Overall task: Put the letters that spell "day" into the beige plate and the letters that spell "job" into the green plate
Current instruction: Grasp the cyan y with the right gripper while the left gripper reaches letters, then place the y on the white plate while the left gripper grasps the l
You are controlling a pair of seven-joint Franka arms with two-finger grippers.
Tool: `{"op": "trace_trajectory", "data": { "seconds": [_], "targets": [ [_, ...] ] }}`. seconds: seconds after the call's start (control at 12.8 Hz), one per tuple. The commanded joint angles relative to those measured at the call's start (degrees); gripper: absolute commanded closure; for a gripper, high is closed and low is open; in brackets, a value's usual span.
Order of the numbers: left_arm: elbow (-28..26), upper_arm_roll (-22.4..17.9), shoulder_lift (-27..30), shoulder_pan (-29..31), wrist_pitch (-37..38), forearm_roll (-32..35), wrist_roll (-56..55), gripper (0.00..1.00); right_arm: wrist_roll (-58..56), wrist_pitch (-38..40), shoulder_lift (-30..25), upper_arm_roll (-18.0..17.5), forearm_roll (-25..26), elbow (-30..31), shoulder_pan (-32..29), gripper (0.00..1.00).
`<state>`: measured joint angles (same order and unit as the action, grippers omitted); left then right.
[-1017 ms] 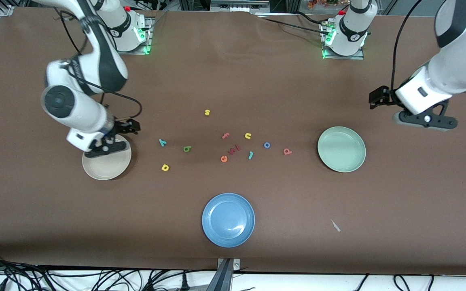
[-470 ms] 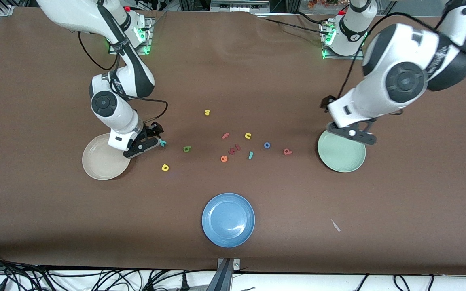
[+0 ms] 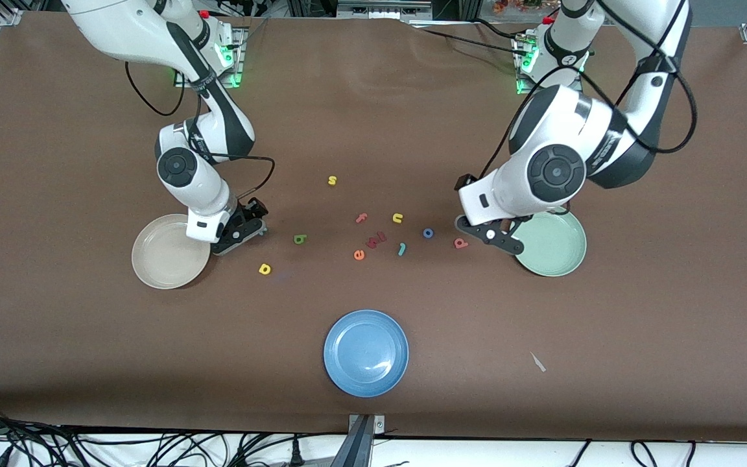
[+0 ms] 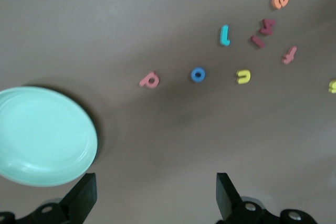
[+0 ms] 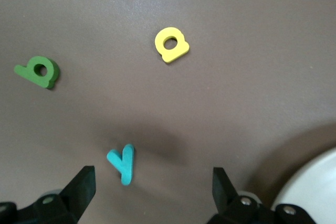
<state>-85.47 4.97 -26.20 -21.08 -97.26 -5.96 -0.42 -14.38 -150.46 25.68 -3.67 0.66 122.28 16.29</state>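
Both arms closing in on their first letters, nothing plated yet.

Right pincer [image 3: 244, 232] is swinging off the beige plate [image 3: 153, 266] and dropping over the teal y [image 5: 122, 163], fingers spread either side of it. Left pincer [image 3: 491, 235] is coming in over the edge of the green plate [image 3: 558, 256], spread too, just beside the salmon letter [image 3: 460, 243]. Blue o [image 3: 428, 233], teal l [image 3: 401, 248], green letter [image 3: 299, 239] and yellow letter [image 3: 264, 268] are lying untouched on the bench [image 3: 373, 130]. Both plates are sitting empty, so sorting is only starting; grabs look imminent.
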Motion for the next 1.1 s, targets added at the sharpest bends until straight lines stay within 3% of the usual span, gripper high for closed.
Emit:
{"op": "trace_trajectory", "data": {
  "seconds": [0.0, 0.47, 0.7, 0.78, 1.02],
  "targets": [
    [2.1, -0.6, -3.2, -2.7, -3.1, -1.4, 0.6, 0.00, -1.4, -2.5, 1.7, -0.2, 0.4, -0.1, 1.0, 0.06],
    [1.7, -0.8, -9.1, -8.4, -15.2, -0.9, 0.1, 0.00, -2.1, -2.6, 2.8, -0.2, 0.4, -0.2, 1.4, 0.27],
    [2.0, -0.9, -10.5, -8.2, -18.1, -1.0, -6.4, 0.00, -2.1, -2.6, 3.1, -0.2, 0.4, -0.2, 1.7, 0.40],
    [2.1, -1.1, -11.3, -8.1, -18.8, -0.7, -10.7, 0.00, -2.1, -2.6, 3.1, -0.2, 0.4, -0.2, 1.8, 0.47],
    [2.1, -1.8, -13.8, -8.1, -25.8, -0.7, -19.0, 0.01, -2.0, -2.6, 3.1, -0.2, 0.4, -0.2, 1.8, 0.81]
  ]
}}
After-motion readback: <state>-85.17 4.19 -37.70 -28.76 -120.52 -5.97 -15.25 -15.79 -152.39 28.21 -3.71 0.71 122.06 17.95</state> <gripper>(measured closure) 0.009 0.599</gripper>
